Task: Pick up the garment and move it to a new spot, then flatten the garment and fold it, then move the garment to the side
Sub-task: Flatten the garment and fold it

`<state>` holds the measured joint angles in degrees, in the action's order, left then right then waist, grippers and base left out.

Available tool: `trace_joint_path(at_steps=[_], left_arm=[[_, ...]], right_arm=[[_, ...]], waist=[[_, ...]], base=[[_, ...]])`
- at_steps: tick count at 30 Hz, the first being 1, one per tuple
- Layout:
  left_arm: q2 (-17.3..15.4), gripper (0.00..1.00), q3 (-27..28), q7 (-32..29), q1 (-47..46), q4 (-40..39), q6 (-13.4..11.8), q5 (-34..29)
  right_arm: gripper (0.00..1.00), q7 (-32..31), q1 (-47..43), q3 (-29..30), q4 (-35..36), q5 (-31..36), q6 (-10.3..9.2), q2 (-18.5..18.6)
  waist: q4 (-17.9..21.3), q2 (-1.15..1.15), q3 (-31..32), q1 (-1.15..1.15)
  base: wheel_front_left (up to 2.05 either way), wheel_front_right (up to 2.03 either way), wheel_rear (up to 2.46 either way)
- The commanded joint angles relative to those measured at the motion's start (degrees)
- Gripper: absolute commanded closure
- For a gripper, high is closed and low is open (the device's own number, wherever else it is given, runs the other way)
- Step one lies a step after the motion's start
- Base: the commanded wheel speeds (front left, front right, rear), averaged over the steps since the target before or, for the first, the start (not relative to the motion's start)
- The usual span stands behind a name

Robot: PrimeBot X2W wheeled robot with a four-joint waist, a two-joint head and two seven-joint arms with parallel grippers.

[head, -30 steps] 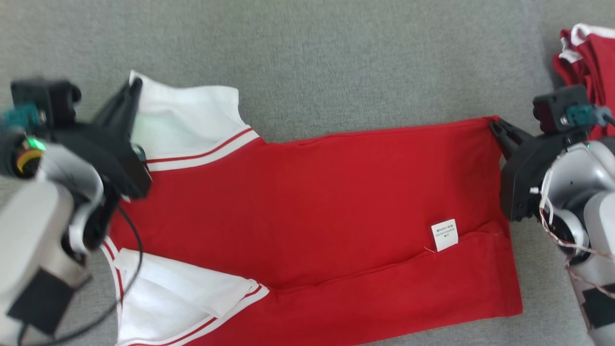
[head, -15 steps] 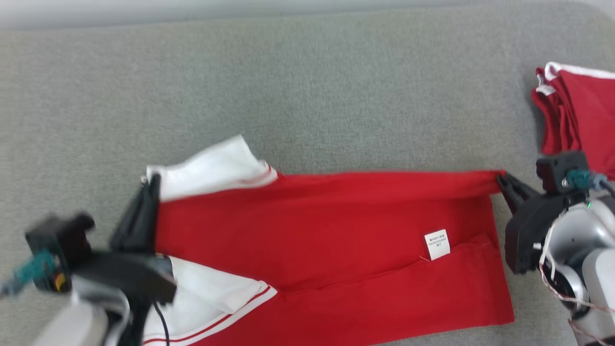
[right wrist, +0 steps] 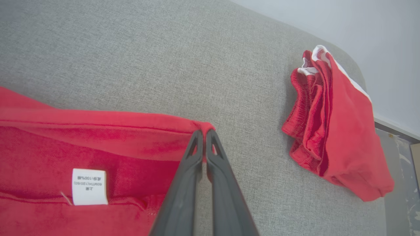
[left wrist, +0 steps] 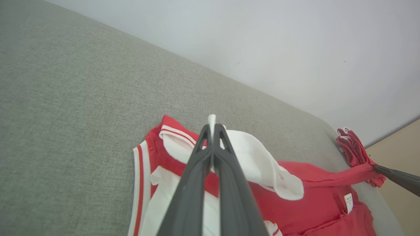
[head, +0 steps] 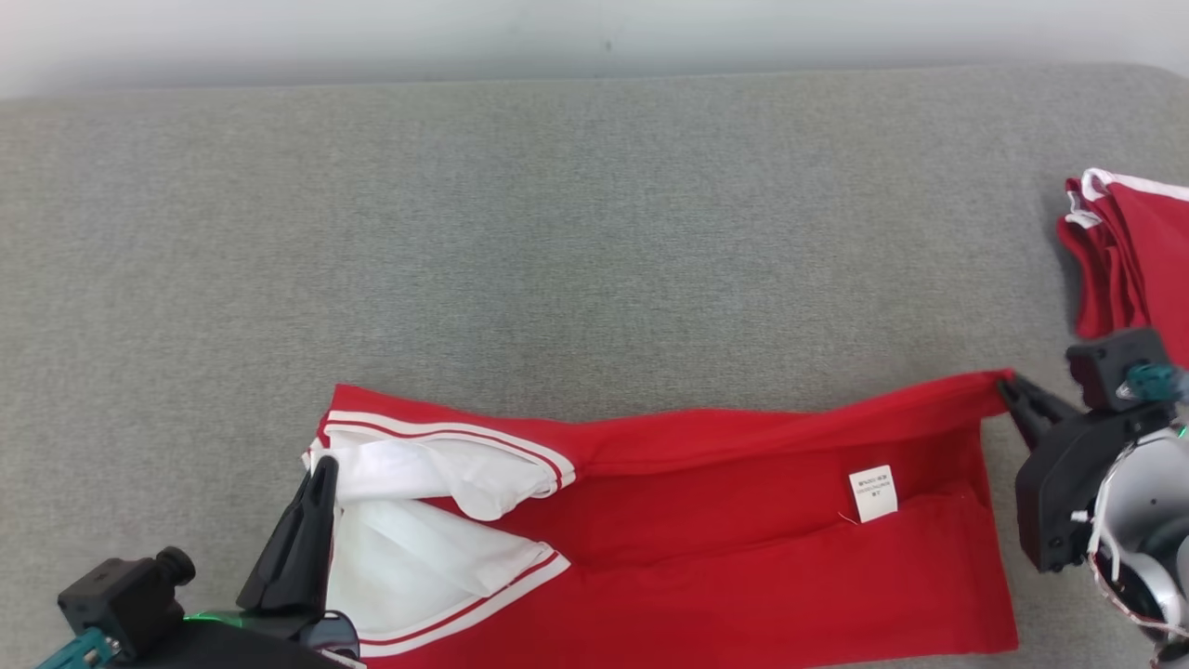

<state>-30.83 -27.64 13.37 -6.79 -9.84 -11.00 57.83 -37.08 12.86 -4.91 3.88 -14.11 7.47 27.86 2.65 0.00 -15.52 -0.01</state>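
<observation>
**Far sleeve drawn nearer since last frame**

Head view: red shirt on grey counter, far edge doubled over. Left pincer clamps white sleeve; right pincer clamps hem corner.
Left wrist: fingers closed on sleeve.
Right wrist: folded red garment lies apart.

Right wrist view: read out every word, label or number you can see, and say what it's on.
"60MTH(120/60)": middle line of the white label sewn on the garment.
"100%": in the label's bottom line; the characters beside it and the top line are too small to read.
Nothing else carries text.
</observation>
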Motion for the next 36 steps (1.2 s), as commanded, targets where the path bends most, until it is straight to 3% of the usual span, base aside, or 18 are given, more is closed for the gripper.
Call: trace_joint_path(at_steps=[1, 7, 12, 15, 28, 36], left_arm=[[-0.1, 1.00, 0.3, 0.4, 0.4, -0.2, 0.4, 0.0], [0.3, 1.00, -0.4, -0.4, -4.5, 1.3, 1.1, -2.0], [0.9, 1.00, 1.2, 0.3, -6.4, 2.0, -0.5, -3.2], [1.1, 1.00, 0.6, -0.1, -5.9, 2.3, -0.2, -2.9], [-1.3, 1.00, 1.2, -4.9, 8.3, -3.5, -1.7, 6.7], [-0.5, 1.00, 1.6, -4.7, 11.1, -2.1, 0.0, 9.9]], right_arm=[[1.00, 0.6, 0.4, 0.6, 0.4, -0.5, 0.02, -0.1], [1.00, 1.7, 3.0, -0.8, -1.2, -1.1, 0.02, -1.8], [1.00, 4.2, 4.9, 0.1, -3.1, 0.7, 0.02, -3.5], [1.00, 4.4, 5.3, -0.5, -4.4, 0.8, 0.02, -3.4], [1.00, -0.6, -0.8, -3.0, -1.8, -4.1, 0.02, 2.6], [1.00, -5.7, -4.8, -8.4, 0.7, -7.2, 0.02, 8.3]], waist=[[-0.5, 0.00, 0.3, 0.01], [-1.1, 0.00, 0.3, 0.01], [-0.9, 0.00, 0.4, 0.01], [-0.8, 0.00, 0.6, 0.01], [-0.9, 0.00, 1.4, 0.01], [-2.8, 0.00, 1.6, 0.01]], base=[[0.00, 0.00, 0.00], [0.00, 0.00, 0.00], [0.00, 0.00, 0.00], [0.00, 0.00, 0.00], [0.00, 0.00, 0.00], [0.00, 0.00, 0.00]])
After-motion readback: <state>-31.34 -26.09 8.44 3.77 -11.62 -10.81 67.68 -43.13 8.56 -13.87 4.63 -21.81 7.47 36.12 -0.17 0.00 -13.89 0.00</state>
